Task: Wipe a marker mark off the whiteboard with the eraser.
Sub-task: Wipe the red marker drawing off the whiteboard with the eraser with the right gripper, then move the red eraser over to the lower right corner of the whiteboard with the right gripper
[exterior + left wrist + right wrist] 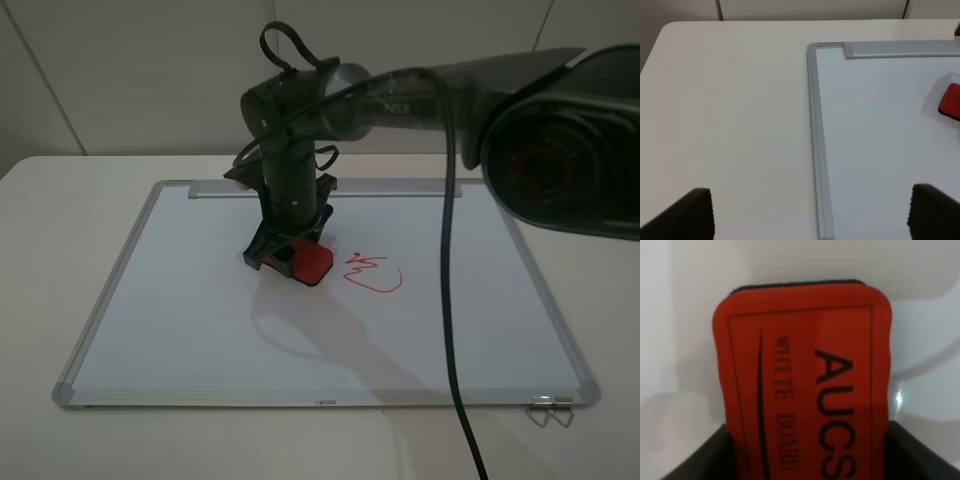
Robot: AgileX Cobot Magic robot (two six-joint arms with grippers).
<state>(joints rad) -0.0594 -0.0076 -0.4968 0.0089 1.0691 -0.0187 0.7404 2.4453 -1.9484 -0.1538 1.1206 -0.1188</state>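
Whiteboard [200, 330] lies flat on the table [60, 200]. Your R gripper [288, 256] is clamped on the eraser [315, 265], mid-board, just beside a red squiggle [372, 272]. Your L gripper [810, 215] hangs w/ jaws apart off to the left of the board.

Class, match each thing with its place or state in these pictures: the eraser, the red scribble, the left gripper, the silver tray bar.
Things:
1. eraser
2. red scribble
3. left gripper
4. tray bar

Places or states:
A. open and empty
B. along the far edge of the whiteboard
C. clamped in the right gripper
D. drawn beside the eraser, on its right in the high view

Pairs: 1-C, 2-D, 3-A, 4-B.
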